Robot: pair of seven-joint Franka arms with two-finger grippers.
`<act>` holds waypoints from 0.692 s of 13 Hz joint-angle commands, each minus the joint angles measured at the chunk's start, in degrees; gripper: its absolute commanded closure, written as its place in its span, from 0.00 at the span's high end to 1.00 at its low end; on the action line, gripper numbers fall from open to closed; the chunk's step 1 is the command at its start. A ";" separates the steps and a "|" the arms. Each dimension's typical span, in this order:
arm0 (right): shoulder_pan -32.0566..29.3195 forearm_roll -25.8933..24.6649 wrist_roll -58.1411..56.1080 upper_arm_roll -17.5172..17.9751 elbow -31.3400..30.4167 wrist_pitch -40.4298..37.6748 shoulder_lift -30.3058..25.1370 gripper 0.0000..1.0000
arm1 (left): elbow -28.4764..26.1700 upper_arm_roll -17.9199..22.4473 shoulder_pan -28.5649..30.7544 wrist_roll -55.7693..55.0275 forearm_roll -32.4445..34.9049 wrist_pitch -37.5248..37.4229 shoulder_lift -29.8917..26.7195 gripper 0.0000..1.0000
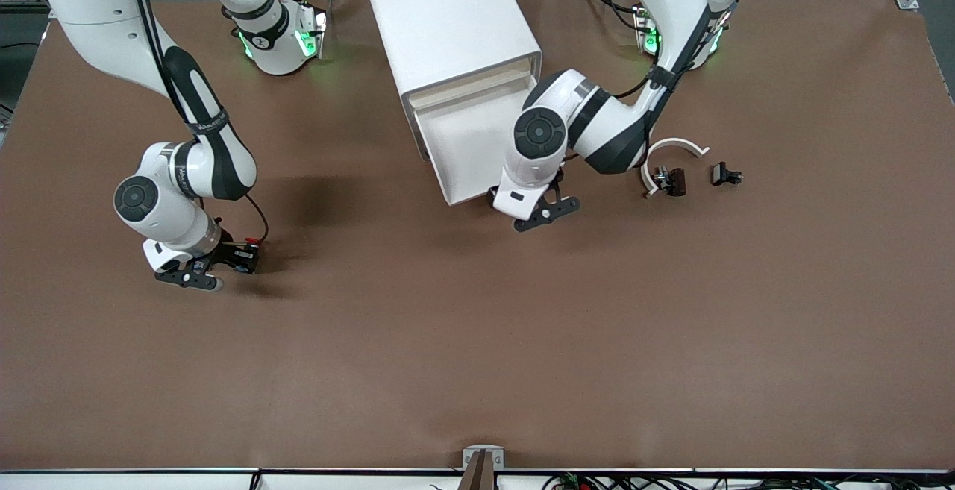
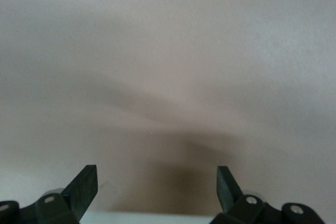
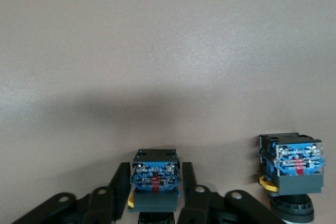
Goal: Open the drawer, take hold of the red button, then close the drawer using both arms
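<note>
At the 12 o'clock edge of the table (image 1: 477,371), taking the front camera's edge as 6 o'clock, stands a white cabinet (image 1: 448,20). Its drawer (image 1: 466,151) is pulled out toward 6 o'clock.

**Left arm.** The left gripper (image 1: 548,212) is at the table's centre, just beside the drawer's front panel at the corner toward the left arm's end. Its fingers (image 2: 84,187) are spread wide apart and hold nothing. The left wrist view shows a pale flat surface close ahead of them. Contact with the drawer cannot be determined.

**Right arm.** The right gripper (image 1: 195,279) is low at the table near 9 o'clock. The button (image 3: 155,179) sits in this gripper (image 3: 155,192), blue base toward the wrist camera. Whether the gripper clamps it or merely brackets it cannot be determined. The cap is turned away, so its colour cannot be read.

**Adjacent part.** A second button (image 3: 291,169) of like build stands on the table just beside the first, apart from it. In the front view it (image 1: 242,259) lies at the gripper's 3 o'clock.

**Other items.** Near 2 o'clock lies a curved white piece (image 1: 675,148). A small black part (image 1: 670,180) sits inside its arc. Another small black part (image 1: 725,174) lies at its 3 o'clock, apart.
</note>
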 commanded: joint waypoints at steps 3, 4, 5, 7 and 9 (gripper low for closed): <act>-1.69 -0.62 -1.34 1.09 0.81 -1.07 -1.19 1.00 | -1.78 -4.63 0.05 -6.43 0.50 -1.02 -1.37 1.00; -1.61 -0.62 -1.43 1.09 1.25 -2.47 -1.72 1.00 | -1.78 -5.33 0.14 -7.22 0.41 -1.11 -1.20 1.00; -1.52 -0.62 -1.51 1.09 2.30 -5.18 -3.55 1.00 | -1.61 -6.30 0.31 -8.36 -0.37 -1.28 -1.11 1.00; -1.69 -0.62 -3.35 1.09 6.51 -14.21 -5.93 1.00 | -1.43 -6.83 0.23 -8.64 -3.88 -1.29 -1.11 1.00; -1.78 -0.71 -4.24 1.01 13.09 -26.16 -7.26 1.00 | -1.52 -8.23 0.05 -8.72 -6.61 -1.37 -1.02 1.00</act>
